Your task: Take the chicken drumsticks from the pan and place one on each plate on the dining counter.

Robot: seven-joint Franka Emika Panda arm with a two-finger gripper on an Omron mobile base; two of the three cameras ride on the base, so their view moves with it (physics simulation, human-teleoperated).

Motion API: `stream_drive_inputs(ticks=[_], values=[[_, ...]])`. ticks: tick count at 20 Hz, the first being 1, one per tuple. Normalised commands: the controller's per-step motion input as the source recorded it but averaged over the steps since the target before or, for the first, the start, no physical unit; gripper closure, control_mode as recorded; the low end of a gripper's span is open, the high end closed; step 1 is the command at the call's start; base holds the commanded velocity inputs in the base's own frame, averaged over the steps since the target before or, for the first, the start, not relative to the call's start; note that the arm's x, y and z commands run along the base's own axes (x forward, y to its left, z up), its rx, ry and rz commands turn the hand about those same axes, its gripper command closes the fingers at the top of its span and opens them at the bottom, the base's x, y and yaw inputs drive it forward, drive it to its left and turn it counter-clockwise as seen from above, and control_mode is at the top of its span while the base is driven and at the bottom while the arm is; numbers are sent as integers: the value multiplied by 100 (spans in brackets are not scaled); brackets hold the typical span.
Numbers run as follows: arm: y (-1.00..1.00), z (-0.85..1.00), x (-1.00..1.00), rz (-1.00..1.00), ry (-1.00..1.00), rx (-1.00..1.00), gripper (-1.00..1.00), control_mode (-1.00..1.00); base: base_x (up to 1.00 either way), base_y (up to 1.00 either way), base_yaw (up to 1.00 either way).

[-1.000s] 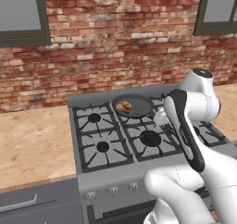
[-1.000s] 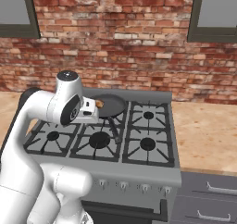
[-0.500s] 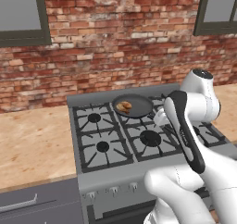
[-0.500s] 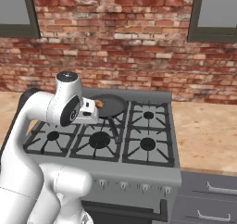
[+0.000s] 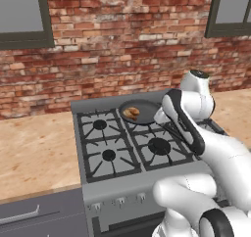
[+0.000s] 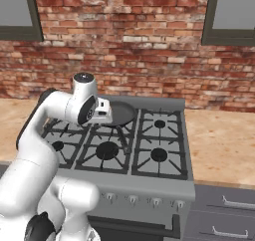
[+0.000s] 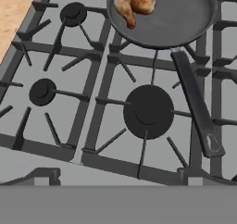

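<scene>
The dark round pan sits on the stove's rear burner, its long black handle pointing toward the stove front. The golden-brown chicken drumsticks lie clumped at the pan's left edge, also seen in the left base view. My gripper hovers above the front burners, short of the pan, open with nothing between its fingers. In the right base view the hand covers the left part of the pan. The plates and the dining counter are out of view.
The grey stove has several black grated burners. Beige wood counters flank it on the left and right. A red brick wall rises behind. Grey drawers sit below the counters.
</scene>
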Motion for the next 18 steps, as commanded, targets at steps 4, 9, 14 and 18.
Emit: stream_drive_inputs(ticks=[4,9,14,18], values=[[0,0,100,2,13,0,-100,-100,0,0,0],[0,-10,87,-1,7,0,-100,-100,0,0,0],[18,-22,62,-3,0,0,-100,-100,0,0,0],[43,-29,38,-1,0,-2,-100,-100,0,0,0]])
